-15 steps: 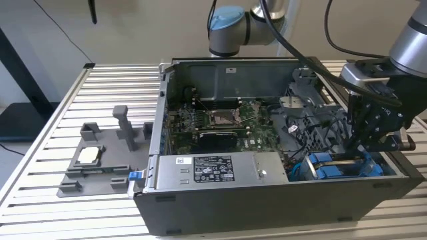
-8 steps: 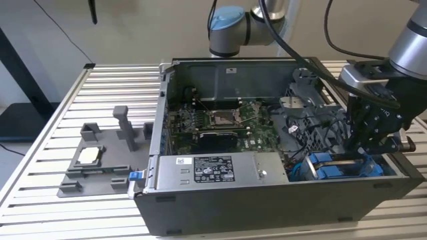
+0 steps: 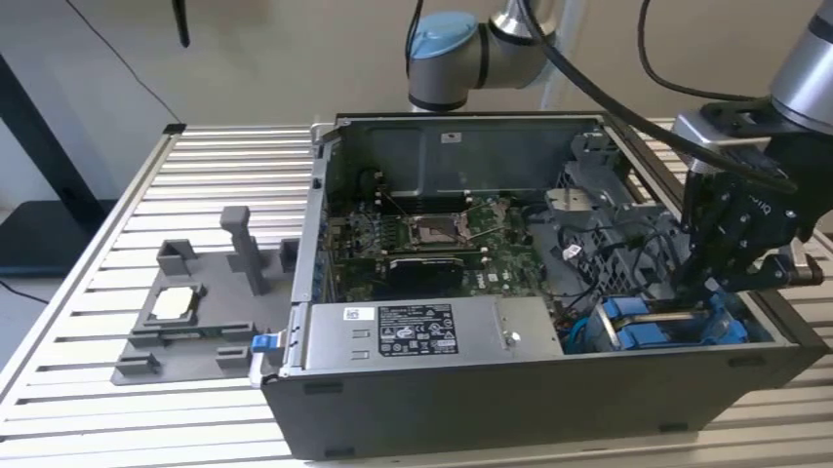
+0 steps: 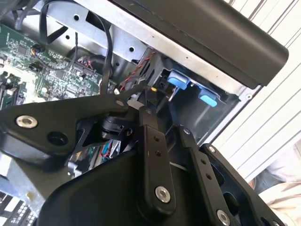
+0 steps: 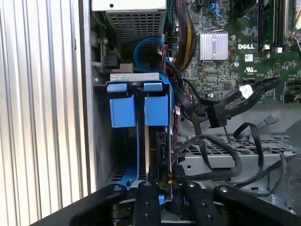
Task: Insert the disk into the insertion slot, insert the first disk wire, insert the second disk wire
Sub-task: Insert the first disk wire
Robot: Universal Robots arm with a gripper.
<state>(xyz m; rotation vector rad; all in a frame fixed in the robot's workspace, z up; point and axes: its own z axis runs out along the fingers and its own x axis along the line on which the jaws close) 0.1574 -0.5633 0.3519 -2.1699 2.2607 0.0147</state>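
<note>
The insertion slot [image 3: 666,330] is the dark cage with blue tabs [image 5: 124,106] at the case's front corner, on the exterior view's right. A dark disk [image 5: 160,143] sits on edge inside it, beside the tabs. My gripper [image 3: 700,292] reaches down into the cage from above. In the second wrist view the gripper [image 4: 153,97] is part open beside a small black wire plug [image 4: 159,88] with red and yellow leads. In the first wrist view the gripper [image 5: 167,182] has let go of that plug at the disk's exposed edge. Another black flat-cable plug [image 5: 217,116] hangs loose nearby.
A silver power-supply box [image 3: 416,336] fills the case front beside the cage. The motherboard [image 3: 443,244] lies behind it. Loose black cables [image 5: 225,153] loop over a perforated metal bracket. A grey fixture plate [image 3: 182,327] sits on the slatted table [image 3: 195,166] on the exterior view's left.
</note>
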